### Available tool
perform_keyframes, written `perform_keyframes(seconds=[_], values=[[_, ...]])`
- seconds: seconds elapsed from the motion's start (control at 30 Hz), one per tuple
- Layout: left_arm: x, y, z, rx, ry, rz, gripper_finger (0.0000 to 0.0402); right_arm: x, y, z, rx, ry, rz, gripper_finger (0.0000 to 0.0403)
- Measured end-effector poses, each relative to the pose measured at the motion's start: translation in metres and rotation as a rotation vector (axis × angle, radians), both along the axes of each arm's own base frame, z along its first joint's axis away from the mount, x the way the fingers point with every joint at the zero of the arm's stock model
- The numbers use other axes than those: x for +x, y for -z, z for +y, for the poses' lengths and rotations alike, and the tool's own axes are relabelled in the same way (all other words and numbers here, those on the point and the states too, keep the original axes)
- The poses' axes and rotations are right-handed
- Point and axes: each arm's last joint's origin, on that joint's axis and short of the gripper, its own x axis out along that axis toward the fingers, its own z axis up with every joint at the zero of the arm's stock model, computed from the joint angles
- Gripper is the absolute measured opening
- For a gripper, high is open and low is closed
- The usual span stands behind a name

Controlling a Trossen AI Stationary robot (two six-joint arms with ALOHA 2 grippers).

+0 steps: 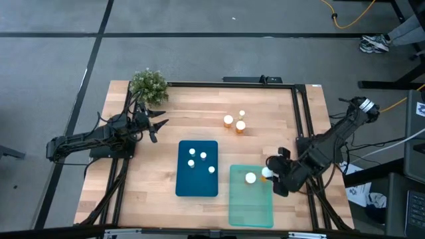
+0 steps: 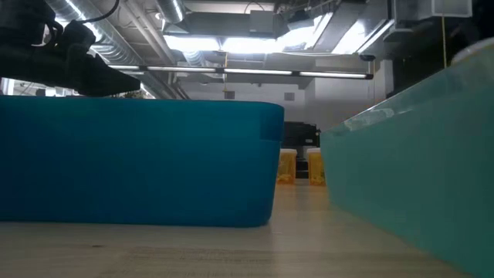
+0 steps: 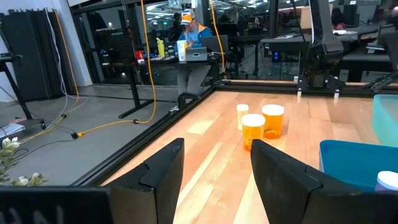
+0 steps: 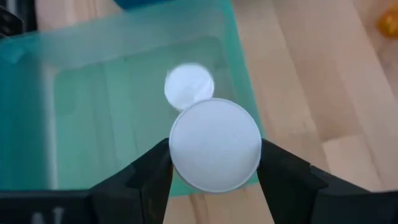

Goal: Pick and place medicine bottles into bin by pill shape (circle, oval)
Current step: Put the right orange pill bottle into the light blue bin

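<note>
From above, the right arm reaches in from the table's right edge, bent low, and its right gripper (image 1: 271, 175) hangs at the right rim of the teal bin (image 1: 251, 214), fingers clamped on a white-capped bottle (image 1: 266, 172); a second bottle (image 1: 250, 178) stands inside that bin just past the fingertips. The left arm lies stretched near the potted plant (image 1: 148, 84), its left gripper (image 1: 159, 128) spread and holding nothing, well apart from the blue bin (image 1: 198, 186) with four small bottles in it, and from three loose bottles (image 1: 235, 122) far ahead of its fingers. The table-level view shows the blue bin's wall (image 2: 139, 162), the teal bin's wall (image 2: 417, 177) and, between them, two orange bottles (image 2: 299, 167) far back; the left gripper's fingers show above the blue bin's wall. The left wrist view looks past both parted fingers (image 3: 163, 171) at those bottles (image 3: 261, 123) straight ahead, with a seated person beyond the table. The right wrist view alone shows the grip closely: the cap (image 4: 215, 144) sits squeezed between both fingers (image 4: 152, 171), over the bin's edge, the other cap (image 4: 189, 85) just beyond
</note>
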Motion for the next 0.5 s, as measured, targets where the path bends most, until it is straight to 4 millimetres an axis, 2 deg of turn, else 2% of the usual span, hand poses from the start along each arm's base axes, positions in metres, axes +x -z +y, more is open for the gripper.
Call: perform_keyframes(seconds=[0.2,0.5], values=[[0.000,0.000,0.000,0.000,0.000,0.000,0.0177,0.007,0.024,0.016,-0.061,0.003,0.070,0.0212],[0.000,0.000,0.000,0.000,0.000,0.000,0.0177,0.020,0.058,0.029,-0.167,0.013,0.136,0.0213]])
